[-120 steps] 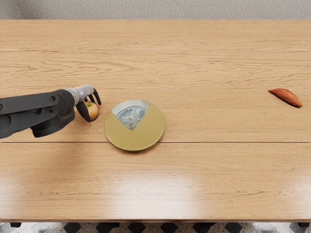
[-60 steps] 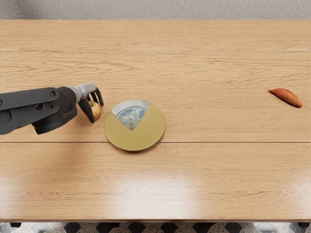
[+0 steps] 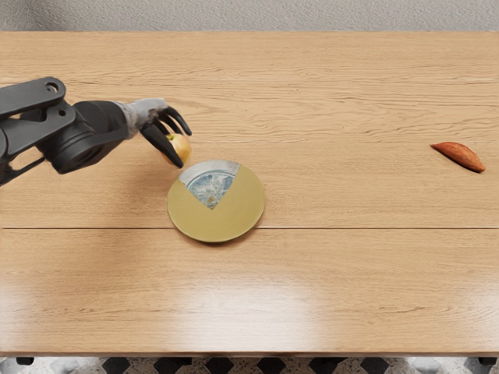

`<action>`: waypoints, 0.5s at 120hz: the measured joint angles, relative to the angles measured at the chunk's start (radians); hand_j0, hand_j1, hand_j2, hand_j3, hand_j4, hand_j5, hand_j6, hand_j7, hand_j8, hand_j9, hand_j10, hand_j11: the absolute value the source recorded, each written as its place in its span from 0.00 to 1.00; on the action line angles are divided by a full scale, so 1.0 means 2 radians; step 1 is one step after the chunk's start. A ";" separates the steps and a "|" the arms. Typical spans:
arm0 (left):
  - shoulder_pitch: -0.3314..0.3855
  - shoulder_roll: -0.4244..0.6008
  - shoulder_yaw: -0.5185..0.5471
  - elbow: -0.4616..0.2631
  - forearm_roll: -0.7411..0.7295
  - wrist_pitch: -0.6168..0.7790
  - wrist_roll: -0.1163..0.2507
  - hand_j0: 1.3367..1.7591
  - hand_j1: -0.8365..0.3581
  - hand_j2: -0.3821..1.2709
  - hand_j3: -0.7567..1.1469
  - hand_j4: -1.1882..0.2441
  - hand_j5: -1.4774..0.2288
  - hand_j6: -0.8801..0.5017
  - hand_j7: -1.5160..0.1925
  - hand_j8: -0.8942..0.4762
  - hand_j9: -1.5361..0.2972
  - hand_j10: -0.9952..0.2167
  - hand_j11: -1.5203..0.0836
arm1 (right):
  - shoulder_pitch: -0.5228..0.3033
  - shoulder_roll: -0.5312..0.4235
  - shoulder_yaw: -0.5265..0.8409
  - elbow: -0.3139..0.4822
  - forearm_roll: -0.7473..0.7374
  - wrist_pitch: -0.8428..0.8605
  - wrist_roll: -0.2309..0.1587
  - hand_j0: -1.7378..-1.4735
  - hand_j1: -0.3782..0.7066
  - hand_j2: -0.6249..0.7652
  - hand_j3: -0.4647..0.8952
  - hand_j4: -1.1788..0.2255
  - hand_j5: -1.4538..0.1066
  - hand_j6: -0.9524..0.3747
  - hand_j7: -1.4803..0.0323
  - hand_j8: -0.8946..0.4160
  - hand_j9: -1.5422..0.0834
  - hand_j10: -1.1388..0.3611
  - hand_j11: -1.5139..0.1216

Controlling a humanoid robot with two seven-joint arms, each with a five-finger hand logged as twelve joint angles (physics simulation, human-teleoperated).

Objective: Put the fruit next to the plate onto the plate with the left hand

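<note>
- Apple (image 3: pixel 181 145): a small yellow fruit, held in the left hand (image 3: pixel 164 128) just beside the upper-left rim of the plate (image 3: pixel 226 218). In the picture it sits a little above that rim and is not over the plate.
- The dark fingers (image 3: pixel 166 144) are curled around the apple and grip it from the left and from the front, so only its right part is visible. I cannot tell if the apple touches the table (image 3: pixel 327 273) or hangs over it.
- The left arm (image 3: pixel 70 136) comes in from the left edge, thick and dark grey, and points to the right toward the plate.
- The plate is round and olive-yellow, with a pale wedge of blue and white pattern in its upper-left part. It lies flat near the middle of the table, and nothing lies on it.
- Between the apple and the plate there is only a narrow strip of bare wood; no object stands between them.
- An orange-red long fruit (image 3: pixel 458 156), pointed at both ends, lies far on the right side of the table, well apart from the plate and from the hand.
- The table is light wood with the grain running left to right, and it fills almost the whole view.
</note>
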 joint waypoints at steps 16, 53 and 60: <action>0.001 -0.011 -0.012 -0.002 -0.016 -0.023 0.000 0.76 0.46 0.49 0.40 0.38 0.36 0.28 0.39 0.34 0.38 0.30 0.42 | 0.000 0.000 0.000 0.000 0.000 0.000 0.000 0.30 0.05 0.45 0.34 0.83 0.92 0.70 0.96 0.67 0.93 0.75 0.91; 0.003 -0.048 0.004 -0.003 -0.020 -0.037 0.000 0.76 0.46 0.47 0.40 0.38 0.36 0.29 0.39 0.34 0.38 0.31 0.42 | 0.000 0.000 0.000 0.000 0.000 0.000 0.000 0.30 0.05 0.45 0.34 0.83 0.92 0.70 0.96 0.67 0.93 0.75 0.91; 0.001 -0.049 0.009 -0.003 -0.019 -0.037 0.000 0.76 0.45 0.48 0.40 0.38 0.36 0.29 0.39 0.34 0.38 0.31 0.42 | 0.000 0.000 0.000 0.000 0.000 0.000 0.000 0.30 0.05 0.45 0.34 0.83 0.92 0.70 0.96 0.67 0.93 0.75 0.91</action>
